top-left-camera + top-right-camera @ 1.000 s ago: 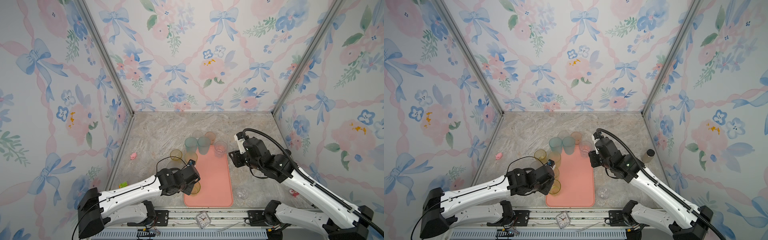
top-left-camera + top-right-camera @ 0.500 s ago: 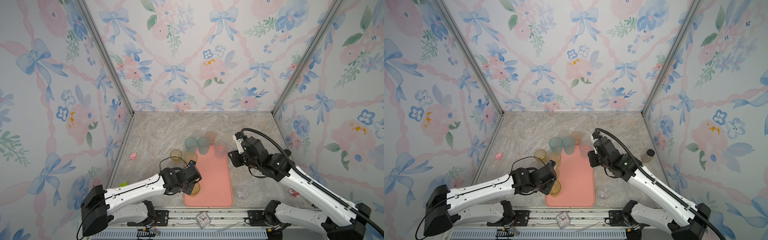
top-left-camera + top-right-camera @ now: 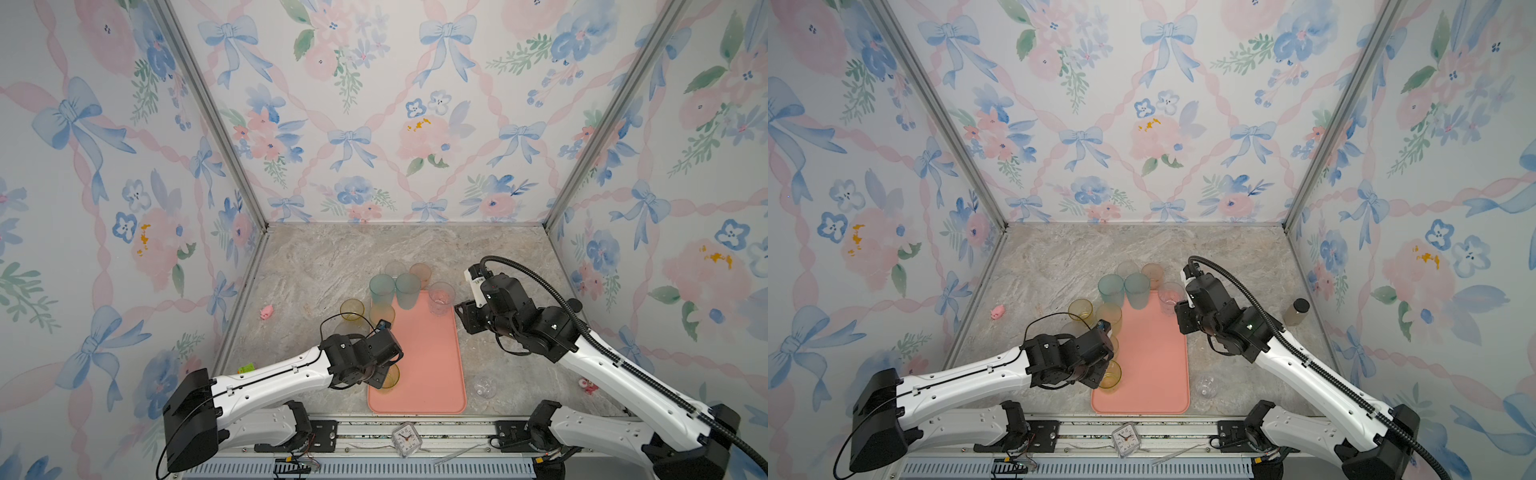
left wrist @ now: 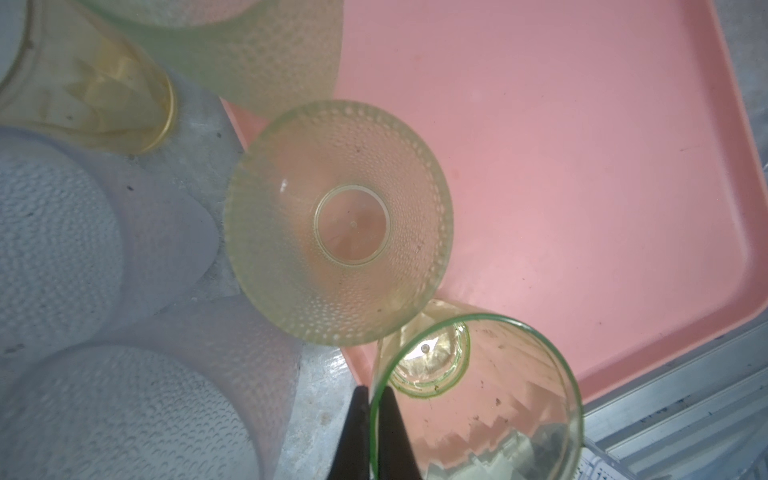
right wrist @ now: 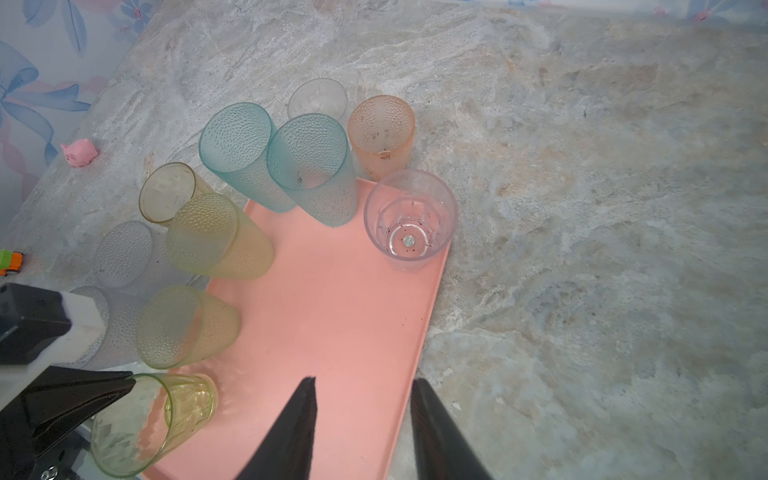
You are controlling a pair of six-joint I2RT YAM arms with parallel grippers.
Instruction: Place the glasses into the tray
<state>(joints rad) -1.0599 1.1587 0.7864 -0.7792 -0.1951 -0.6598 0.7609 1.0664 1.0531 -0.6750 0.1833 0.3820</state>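
Pinching green glass (image 4: pixel 498 415) rim in left end effector (image 4: pixel 375 395) — upright, at near-left corner of tray (image 4: pixel 582 187); right end effector (image 5: pixel 363 382) parted, empty.

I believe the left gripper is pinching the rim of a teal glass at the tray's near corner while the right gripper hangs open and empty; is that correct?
Not quite: the left wrist view shows the left gripper pinching a yellow-green glass, not a teal one. The rest stands: the tray's near corner, right gripper open and empty.
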